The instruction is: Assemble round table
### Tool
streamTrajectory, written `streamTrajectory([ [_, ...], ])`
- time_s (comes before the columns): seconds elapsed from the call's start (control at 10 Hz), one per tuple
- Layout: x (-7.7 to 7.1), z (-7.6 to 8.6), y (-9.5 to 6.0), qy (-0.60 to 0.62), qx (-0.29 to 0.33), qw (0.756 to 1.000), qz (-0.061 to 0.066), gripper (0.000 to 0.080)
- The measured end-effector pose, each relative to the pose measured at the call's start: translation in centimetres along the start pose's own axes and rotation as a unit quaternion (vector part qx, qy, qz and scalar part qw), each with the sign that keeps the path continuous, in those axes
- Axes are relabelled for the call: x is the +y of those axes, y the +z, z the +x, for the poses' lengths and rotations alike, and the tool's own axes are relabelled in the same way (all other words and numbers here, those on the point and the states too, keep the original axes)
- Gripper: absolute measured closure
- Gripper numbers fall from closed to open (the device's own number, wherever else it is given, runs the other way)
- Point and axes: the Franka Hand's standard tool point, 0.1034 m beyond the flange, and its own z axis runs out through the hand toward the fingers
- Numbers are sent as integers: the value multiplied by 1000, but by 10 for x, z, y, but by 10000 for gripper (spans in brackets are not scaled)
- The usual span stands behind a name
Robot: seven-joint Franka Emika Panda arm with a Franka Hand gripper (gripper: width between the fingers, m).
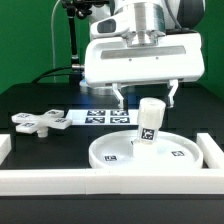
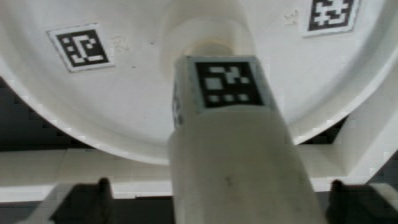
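Observation:
The large round rimmed disc (image 1: 185, 153) lies flat on the black table near the front wall. The short cylinder leg (image 1: 150, 121) stands on the disc's middle and leans slightly. It carries a black-white tag on its side. My gripper (image 1: 146, 97) is open just above and around the leg's top. In the wrist view the leg (image 2: 228, 120) runs between the two fingers (image 2: 80, 200) with a gap on each side, over the disc (image 2: 125, 95). The cross-shaped base (image 1: 40, 122) lies at the exterior view's left, apart from the gripper.
The marker board (image 1: 98, 117) lies flat between the base and the disc. A long white border wall (image 1: 100, 180) runs along the table's front, with a short side piece (image 1: 212, 150) at the exterior view's right.

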Motion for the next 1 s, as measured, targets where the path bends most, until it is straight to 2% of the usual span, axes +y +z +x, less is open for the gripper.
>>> streamTrajectory([
  [0.1, -1, 1, -2, 0, -4, 1000, 2, 161],
  [0.6, -3, 16, -26, 3, -21, 1000, 11, 151],
  [0.9, -4, 9, -21, 3, -49, 999, 16, 151],
  [1.0, -4, 4, -17, 5, -85, 996, 23, 151],
])
